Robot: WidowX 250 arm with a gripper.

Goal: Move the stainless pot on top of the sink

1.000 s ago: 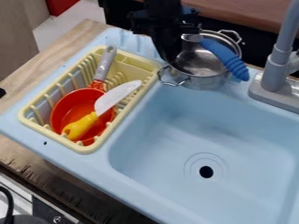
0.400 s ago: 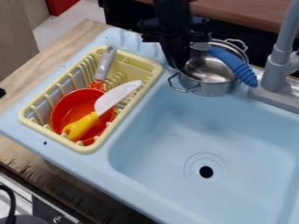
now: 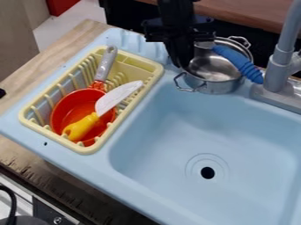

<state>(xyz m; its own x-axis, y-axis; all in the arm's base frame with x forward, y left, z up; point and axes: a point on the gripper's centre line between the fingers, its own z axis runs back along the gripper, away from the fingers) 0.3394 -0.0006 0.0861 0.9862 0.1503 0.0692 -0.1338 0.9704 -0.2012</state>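
- Sink of light blue plastic, with one wide rectangular basin and rounded corners, is the big thing in the middle; in the floor of its basin is one dark round drain hole.
- Stainless pot, round, shiny, with two wire loop handles, is at the far rim of the sink, between the rack's side and the faucet's side. Its nearer loop handle is seen over the basin's far edge. If the pot's bottom touches the sink, I cannot tell.
- Black two-finger gripper hangs down at the pot's rim, above the far edge of the sink, on the rack's side of the pot. It is closed on the rim and has hold of the pot.
- Blue ribbed handle lies slanting across the pot's opening, above the far rim of the sink, and its end is pointing to the faucet.
- Grey faucet stands upright at the far right part of the sink.
- Pale yellow rectangular dish rack rests on the sink's left part, beside the basin.
- Inside this rack, left of the sink's basin, is an orange-red round pan with grey speckled handle; a knife with yellow grip and whitish blade lies over it.
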